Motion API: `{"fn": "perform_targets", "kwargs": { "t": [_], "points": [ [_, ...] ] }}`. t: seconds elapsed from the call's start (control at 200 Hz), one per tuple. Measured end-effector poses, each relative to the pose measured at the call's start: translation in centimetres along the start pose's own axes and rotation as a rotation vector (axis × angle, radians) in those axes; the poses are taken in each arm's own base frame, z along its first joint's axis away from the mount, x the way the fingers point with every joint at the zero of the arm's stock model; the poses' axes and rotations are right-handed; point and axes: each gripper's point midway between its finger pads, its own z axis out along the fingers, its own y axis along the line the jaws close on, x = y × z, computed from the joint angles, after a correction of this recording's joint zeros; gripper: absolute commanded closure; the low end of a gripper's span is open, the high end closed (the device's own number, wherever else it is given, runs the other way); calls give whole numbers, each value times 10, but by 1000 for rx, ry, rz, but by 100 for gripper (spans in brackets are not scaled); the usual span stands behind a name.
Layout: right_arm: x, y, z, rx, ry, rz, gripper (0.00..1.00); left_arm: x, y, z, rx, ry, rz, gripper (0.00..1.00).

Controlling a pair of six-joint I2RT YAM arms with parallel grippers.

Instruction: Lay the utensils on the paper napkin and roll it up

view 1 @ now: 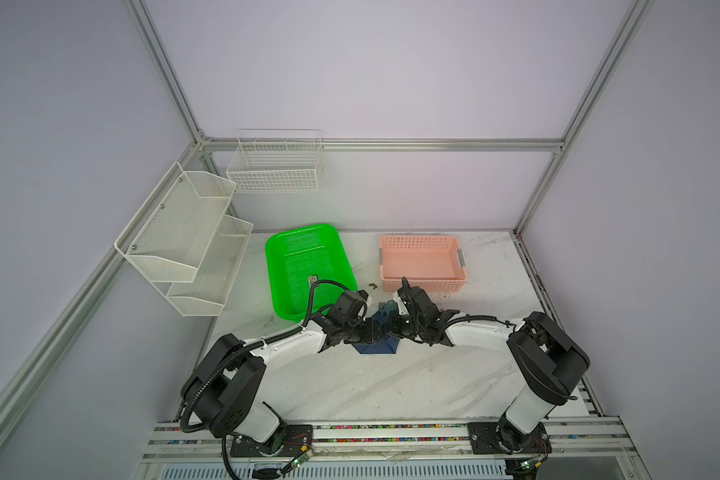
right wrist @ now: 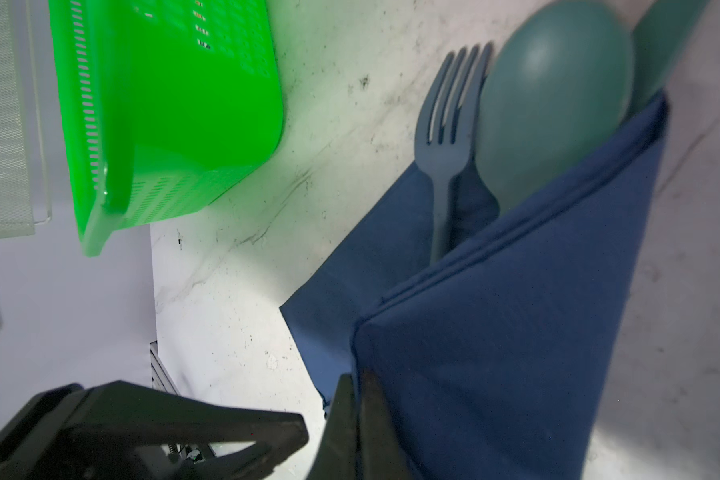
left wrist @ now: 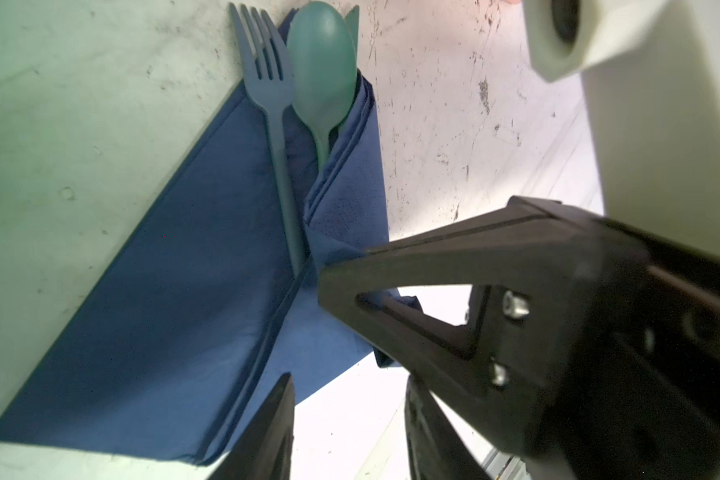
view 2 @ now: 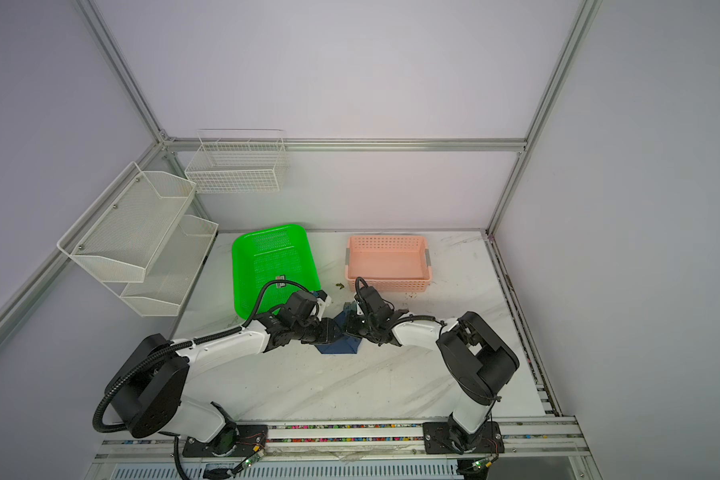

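Note:
The dark blue paper napkin (left wrist: 163,311) (right wrist: 516,353) lies on the marble table, between the two wrists in both top views (view 1: 377,348) (view 2: 341,348). One flap is folded over the utensils' handles. The grey-blue fork (left wrist: 262,83) (right wrist: 445,137) and the teal spoon (left wrist: 323,70) (right wrist: 553,104) stick out side by side. Behind the spoon shows a third teal piece (right wrist: 661,41). My right gripper (right wrist: 358,399) is shut on the folded flap's corner. My left gripper (left wrist: 350,436) stands open at the napkin's near corner, with only table showing between its fingers.
A green basket (view 1: 308,266) stands at the back left, close to the left wrist. A pink basket (view 1: 420,262) stands at the back right. White wire racks (view 1: 184,237) (view 1: 275,162) hang on the left and back walls. Small dark debris (view 1: 372,285) lies between the baskets.

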Motion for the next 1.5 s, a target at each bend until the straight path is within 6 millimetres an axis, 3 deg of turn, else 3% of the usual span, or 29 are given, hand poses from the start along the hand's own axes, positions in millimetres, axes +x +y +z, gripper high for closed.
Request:
{"fn": "perform_targets", "kwargs": {
  "t": [0.26, 0.455, 0.625, 0.82, 1.09, 1.5],
  "points": [
    [7, 2, 5, -1, 18, -10, 98, -8, 32, -7, -35, -37, -81, 52],
    [11, 10, 13, -10, 30, -27, 98, -11, 44, -5, -13, -52, -138, 52],
    [16, 17, 21, -18, 45, -44, 99, -17, 45, -1, 8, -62, -153, 51],
    [30, 11, 32, 3, 79, -50, 99, -21, 46, 3, 32, -68, -163, 52],
    [37, 14, 35, -2, 91, -62, 100, -29, 49, 14, 47, -88, -151, 55],
    [37, 25, 36, -41, 81, -82, 100, -20, 56, 21, 31, -44, -116, 63]
  ]
}}
